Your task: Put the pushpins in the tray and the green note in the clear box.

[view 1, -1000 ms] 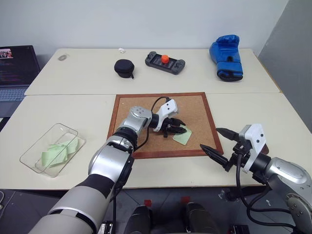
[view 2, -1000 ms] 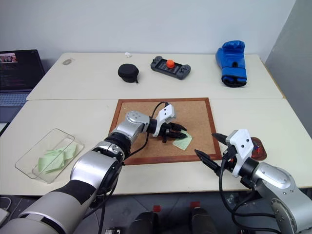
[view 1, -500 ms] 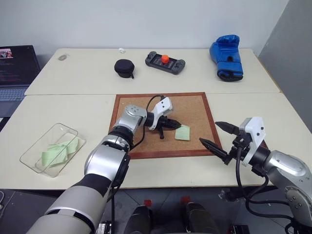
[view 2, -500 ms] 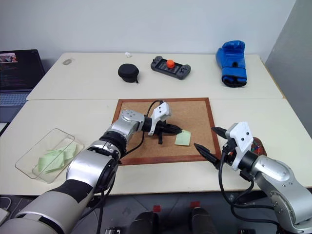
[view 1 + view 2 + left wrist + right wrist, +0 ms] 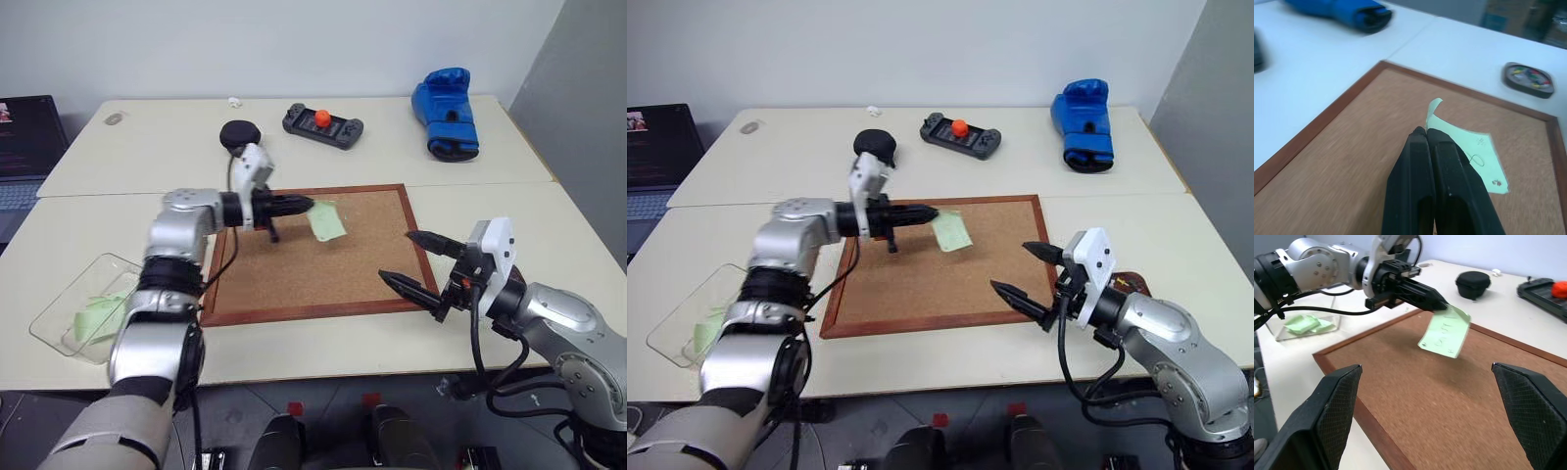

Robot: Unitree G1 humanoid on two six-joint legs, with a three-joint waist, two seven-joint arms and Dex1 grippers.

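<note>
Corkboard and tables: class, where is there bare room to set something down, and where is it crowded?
The corkboard is bare cork below the green note held in the left end effector. The near table is bare between the corkboard and the clear box. Crowded: the far table's back edge, with pouch, controller and boxing glove.

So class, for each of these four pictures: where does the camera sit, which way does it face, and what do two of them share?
Left eye: head, looking down at the corkboard; both arms show.
Right eye: same scene, beside it.
Left wrist: along the shut left tool pinching the green note; the tray beyond.
Right wrist: between the open right tool fingers, facing the left arm.
Shared: both wrist views show the note.
</note>
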